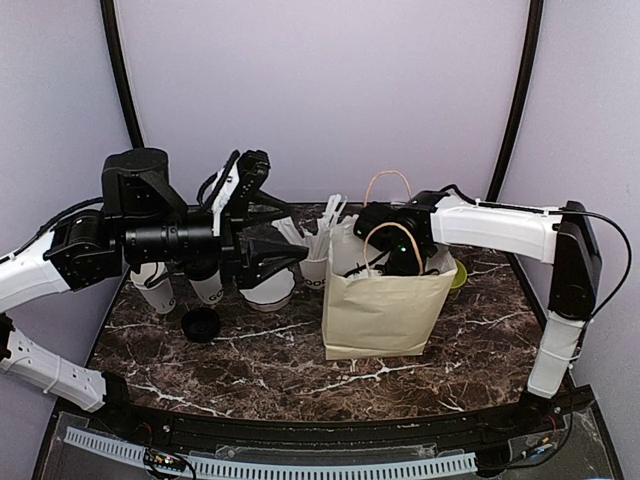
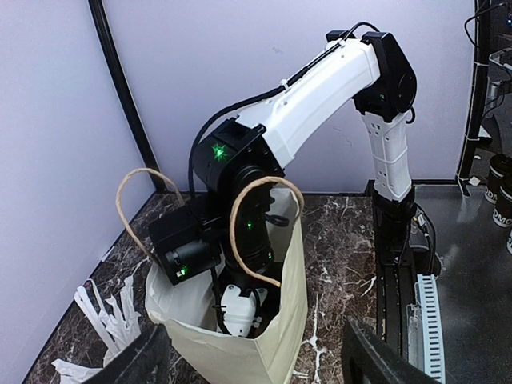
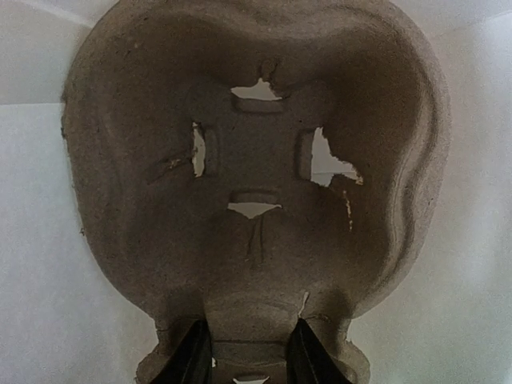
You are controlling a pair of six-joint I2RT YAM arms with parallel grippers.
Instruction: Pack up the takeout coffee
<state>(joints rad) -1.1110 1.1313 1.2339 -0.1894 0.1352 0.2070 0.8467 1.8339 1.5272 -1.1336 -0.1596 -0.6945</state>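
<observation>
The left arm point(image 1: 150, 240) and right arm point(image 1: 500, 228) look alike, with smooth white shells on the long links and boxy matte-black housings at the joints. Thin black cables point(image 2: 240, 108) run along the outside, strapped with white ties point(image 2: 284, 84). Small green lights point(image 2: 218, 150) glow on the right arm's black wrist housing. The fingers point(image 3: 192, 356) of the right gripper point(image 3: 246, 336) are flat black wedges.

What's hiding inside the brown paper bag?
The right gripper reaches into the paper bag, letting go of a brown cardboard cup carrier, which shows in its wrist camera. The bag's walls hide the bottom, so anything lying under the carrier cannot be seen.
</observation>
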